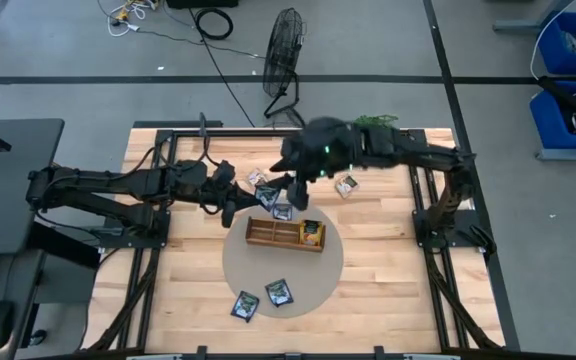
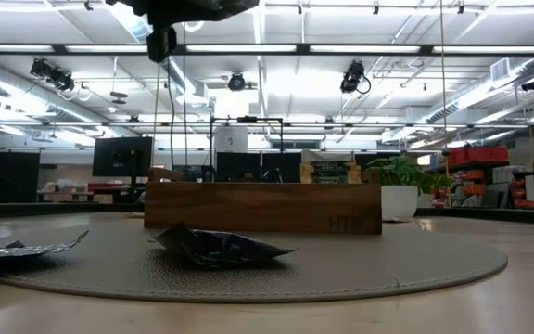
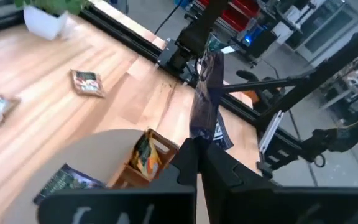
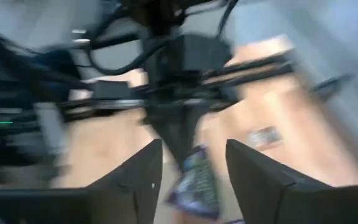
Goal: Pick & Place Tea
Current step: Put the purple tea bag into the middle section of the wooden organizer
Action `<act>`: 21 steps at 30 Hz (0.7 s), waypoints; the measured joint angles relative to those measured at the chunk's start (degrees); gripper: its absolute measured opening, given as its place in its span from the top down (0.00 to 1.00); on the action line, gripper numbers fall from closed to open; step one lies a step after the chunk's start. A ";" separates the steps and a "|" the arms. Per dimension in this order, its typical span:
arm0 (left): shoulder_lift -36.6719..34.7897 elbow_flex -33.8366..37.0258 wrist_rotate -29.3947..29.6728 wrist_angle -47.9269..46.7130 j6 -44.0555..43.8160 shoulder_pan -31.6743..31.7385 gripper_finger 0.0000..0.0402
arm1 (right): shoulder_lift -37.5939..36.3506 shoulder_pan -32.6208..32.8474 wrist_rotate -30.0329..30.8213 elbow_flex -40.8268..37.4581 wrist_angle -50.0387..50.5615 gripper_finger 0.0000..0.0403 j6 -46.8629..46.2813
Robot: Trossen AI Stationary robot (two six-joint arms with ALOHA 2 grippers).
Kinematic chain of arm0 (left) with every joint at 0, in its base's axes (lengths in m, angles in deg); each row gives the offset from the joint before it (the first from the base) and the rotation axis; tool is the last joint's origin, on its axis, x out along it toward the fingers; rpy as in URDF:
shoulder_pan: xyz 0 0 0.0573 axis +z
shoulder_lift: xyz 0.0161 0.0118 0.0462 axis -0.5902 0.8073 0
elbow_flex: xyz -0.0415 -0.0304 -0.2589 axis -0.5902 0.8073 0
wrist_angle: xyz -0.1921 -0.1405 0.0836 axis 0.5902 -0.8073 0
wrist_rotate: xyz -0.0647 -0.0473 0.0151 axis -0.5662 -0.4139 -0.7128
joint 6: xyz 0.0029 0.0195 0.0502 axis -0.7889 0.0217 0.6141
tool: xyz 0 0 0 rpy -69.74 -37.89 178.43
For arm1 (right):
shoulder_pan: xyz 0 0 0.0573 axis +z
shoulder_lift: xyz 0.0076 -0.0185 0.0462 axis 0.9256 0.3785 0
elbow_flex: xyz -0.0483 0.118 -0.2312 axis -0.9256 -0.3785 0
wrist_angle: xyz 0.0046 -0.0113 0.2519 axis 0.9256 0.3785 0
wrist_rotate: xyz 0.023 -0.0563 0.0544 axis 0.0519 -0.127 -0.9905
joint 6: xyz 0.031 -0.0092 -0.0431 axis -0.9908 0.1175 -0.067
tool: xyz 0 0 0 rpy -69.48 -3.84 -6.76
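Handover above the mat [image 1: 230, 262], near its far edge — left gripper [image 3: 197, 146] clamped on a dark tea packet [image 3: 207, 93]; right gripper [image 4: 188, 155] stood with fingers wide, apparently releasing it. Tray [image 1: 268, 234] just below.

Both arms reach to the middle of the table and meet. The left gripper [image 3: 199, 152] is closed; the right gripper [image 4: 194, 165] stands open.

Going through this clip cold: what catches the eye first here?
The two arms meet in mid-air above the wooden tray: the left gripper pinches a dark blue tea packet upright, and the right gripper stands open around it. Two more dark packets lie on the round mat nearer the front.
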State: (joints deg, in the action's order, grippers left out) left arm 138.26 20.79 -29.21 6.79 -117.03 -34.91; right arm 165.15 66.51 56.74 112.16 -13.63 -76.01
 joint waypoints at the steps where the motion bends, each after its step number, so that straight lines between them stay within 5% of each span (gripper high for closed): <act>1: 0.00 0.00 0.09 0.16 1.22 0.00 0.99 | 0.03 -1.16 -4.47 -0.02 0.22 0.52 -1.38; 4: 0.00 0.00 0.33 0.47 3.84 0.00 0.99 | 0.07 -3.31 -10.30 -0.02 1.55 0.50 -4.22; 21: 0.00 -0.04 1.48 6.99 10.37 0.07 0.99 | 3.09 -5.84 -14.90 -0.15 4.54 0.50 -2.13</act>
State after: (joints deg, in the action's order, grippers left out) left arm 138.26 20.74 -27.73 13.78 -106.66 -34.85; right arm 168.25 60.67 41.84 112.00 -9.09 -78.14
